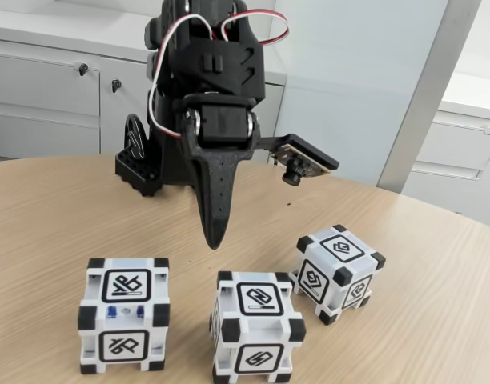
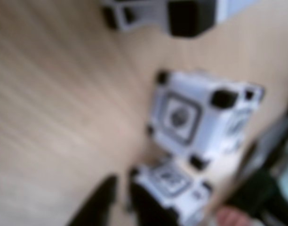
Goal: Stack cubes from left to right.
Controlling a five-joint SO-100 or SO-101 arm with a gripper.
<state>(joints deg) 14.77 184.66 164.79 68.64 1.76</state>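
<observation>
Here, three boxy white plastic cubes (image 1: 125,314) on woodgrain table (image 1: 53,232).

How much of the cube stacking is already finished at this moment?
Nothing is stacked yet. In the fixed view the left cube, middle cube and right cube all sit apart on the table. The gripper hangs above them, holding nothing. All the stacking is left.
</observation>
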